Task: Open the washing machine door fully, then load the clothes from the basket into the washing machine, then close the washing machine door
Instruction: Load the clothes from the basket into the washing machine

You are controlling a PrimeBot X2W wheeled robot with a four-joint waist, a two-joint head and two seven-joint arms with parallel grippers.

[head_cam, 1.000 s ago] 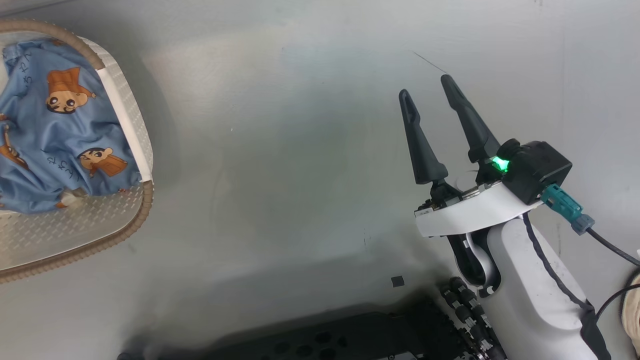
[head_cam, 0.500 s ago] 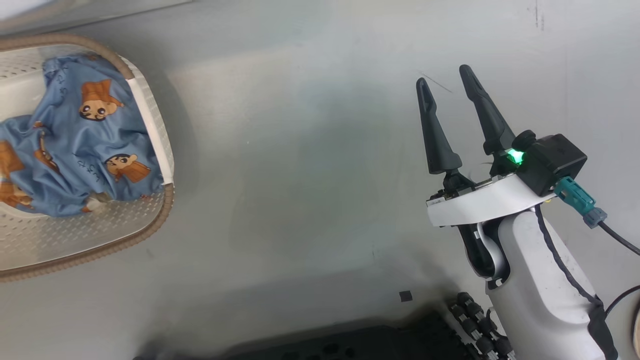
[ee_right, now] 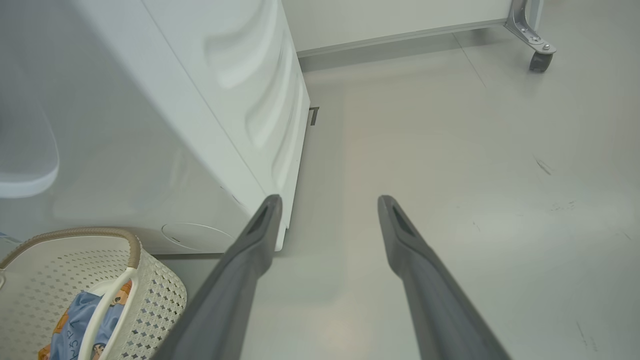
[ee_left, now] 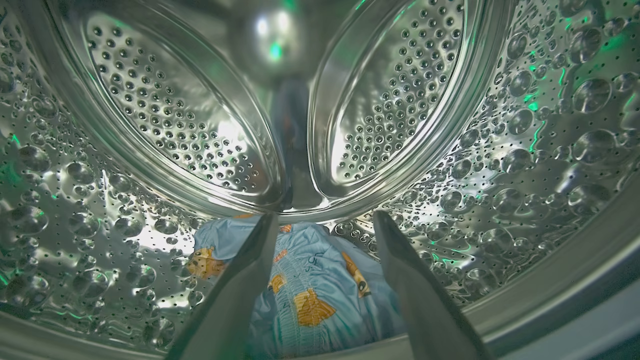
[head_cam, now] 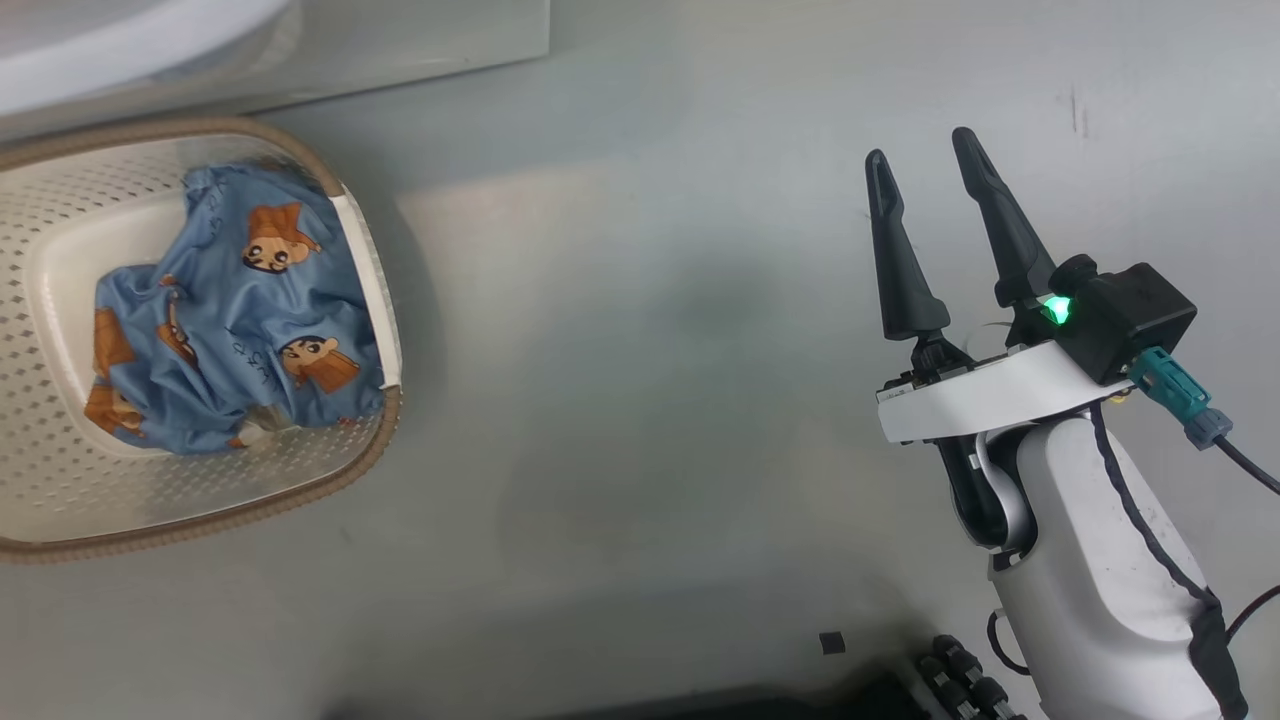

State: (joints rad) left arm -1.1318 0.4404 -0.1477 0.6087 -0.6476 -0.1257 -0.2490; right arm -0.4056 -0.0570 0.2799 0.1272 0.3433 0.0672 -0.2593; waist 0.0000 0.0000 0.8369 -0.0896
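Note:
The cream basket (head_cam: 383, 440) stands on the floor at the head view's left, holding light blue clothes (head_cam: 230, 330) with cartoon prints. My right gripper (head_cam: 921, 145) hangs open and empty over bare floor, far to the right of the basket. In the left wrist view my left gripper (ee_left: 325, 216) is open inside the washing machine's perforated steel drum (ee_left: 150, 100). Another blue garment (ee_left: 320, 285) lies on the drum's bottom, below and between the fingers, apart from them. The washing machine's white side (ee_right: 200, 100) shows in the right wrist view. I cannot make out the door.
A white curved edge (head_cam: 120, 45) crosses the head view's top left, above the basket. Grey floor (head_cam: 650, 350) spreads between basket and right arm. The right wrist view shows the basket (ee_right: 155, 300) at lower left and a castor wheel (ee_right: 539, 60) far right.
The head camera has moved: the whole picture slid right and down, bringing more of the basket and the white edge into view. Both grippers stay open.

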